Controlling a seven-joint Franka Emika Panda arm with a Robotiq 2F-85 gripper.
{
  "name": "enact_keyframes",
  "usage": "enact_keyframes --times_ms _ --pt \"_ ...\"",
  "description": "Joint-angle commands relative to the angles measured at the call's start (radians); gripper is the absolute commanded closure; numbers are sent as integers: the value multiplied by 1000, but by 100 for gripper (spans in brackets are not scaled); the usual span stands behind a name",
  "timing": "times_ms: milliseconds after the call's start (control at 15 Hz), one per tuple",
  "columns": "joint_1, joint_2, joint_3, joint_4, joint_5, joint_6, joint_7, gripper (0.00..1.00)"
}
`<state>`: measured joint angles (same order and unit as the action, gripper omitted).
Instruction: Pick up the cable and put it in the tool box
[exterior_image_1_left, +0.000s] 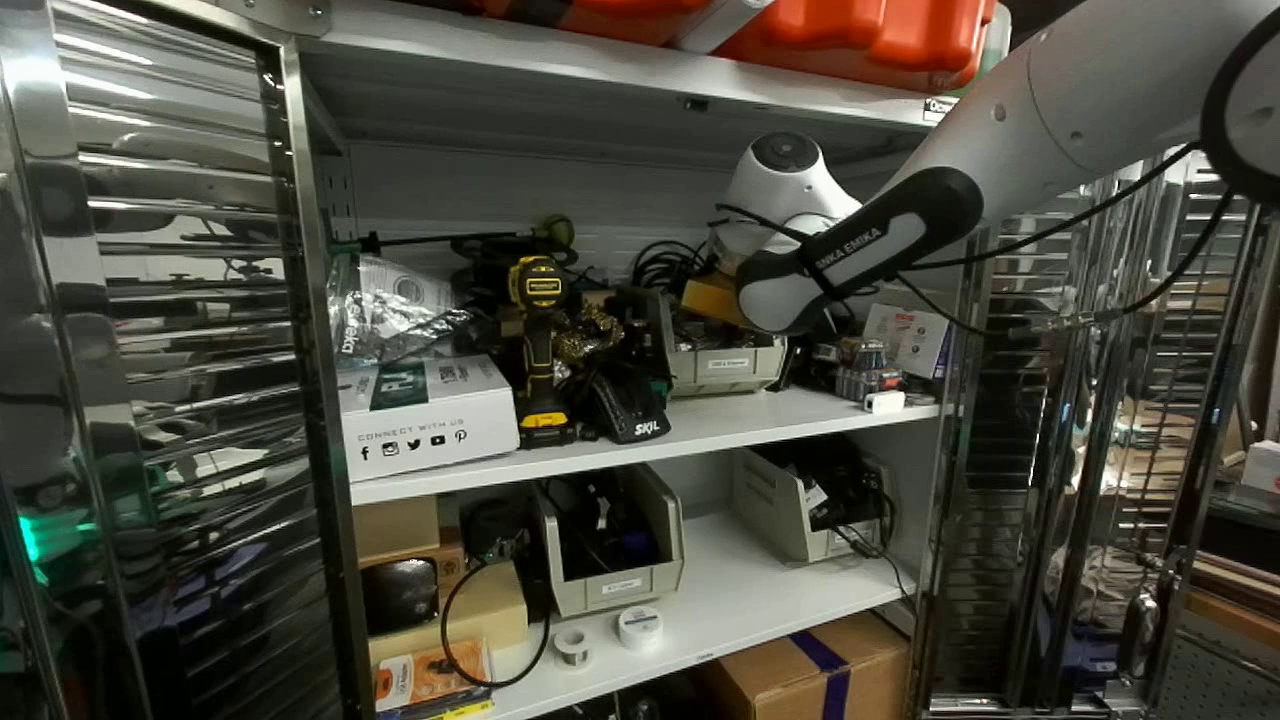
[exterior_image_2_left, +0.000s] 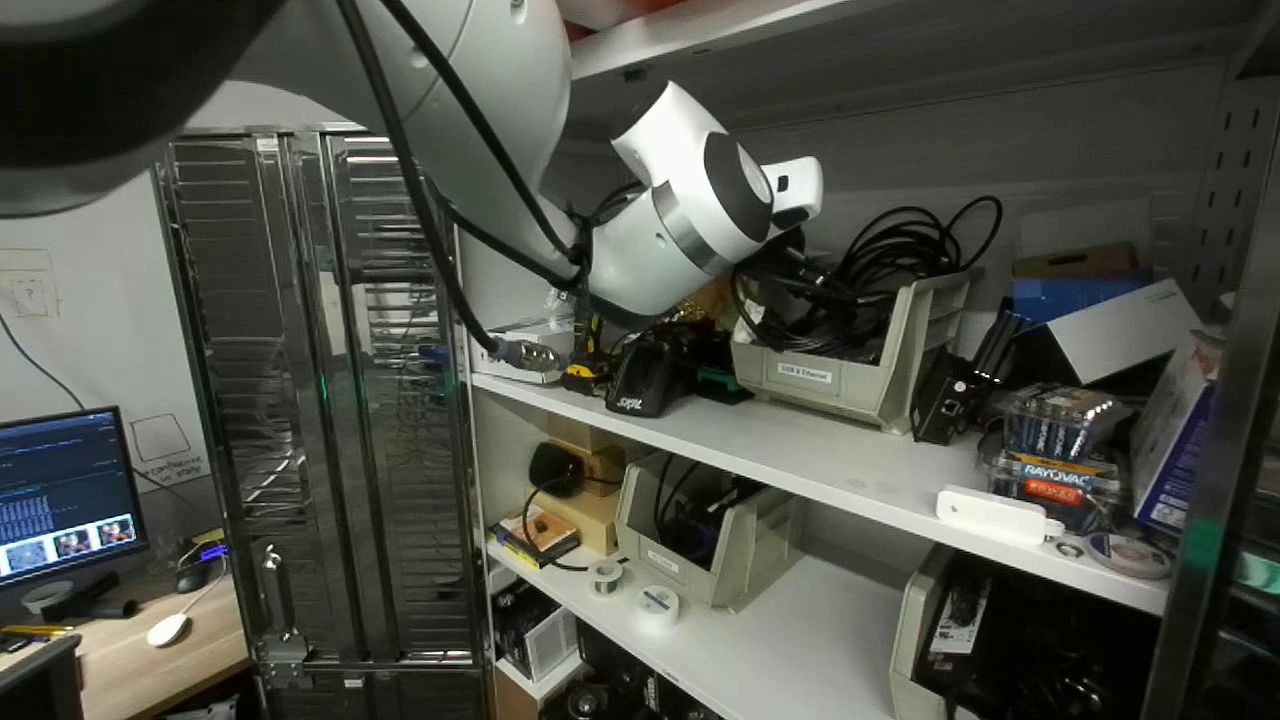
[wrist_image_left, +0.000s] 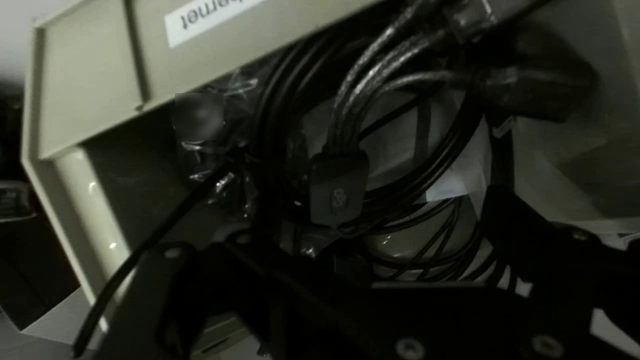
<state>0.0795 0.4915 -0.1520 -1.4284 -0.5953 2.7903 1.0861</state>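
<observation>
Though untidy, smooth looped cables (exterior_image_2_left: 858, 285)

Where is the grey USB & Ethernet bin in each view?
In an exterior view: the grey bin, just right of centre at mid-height.
In an exterior view: the grey bin, right of centre, black cables rising above its rim.
In the wrist view: the grey bin, filling much of the picture, front wall at upper left.
Shared landmark: its white label, upside down and cut off in the wrist view.
</observation>
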Motion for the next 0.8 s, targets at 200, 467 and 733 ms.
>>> enact_keyframes --times_ms 200,467,733 --pt "-66 -302 133 -332 97 -24 -240 0" --pt "-67 -506 152 -547 272 -114 -455 0" --pt "-63 -698 158 -724 558 -331 -739 0"
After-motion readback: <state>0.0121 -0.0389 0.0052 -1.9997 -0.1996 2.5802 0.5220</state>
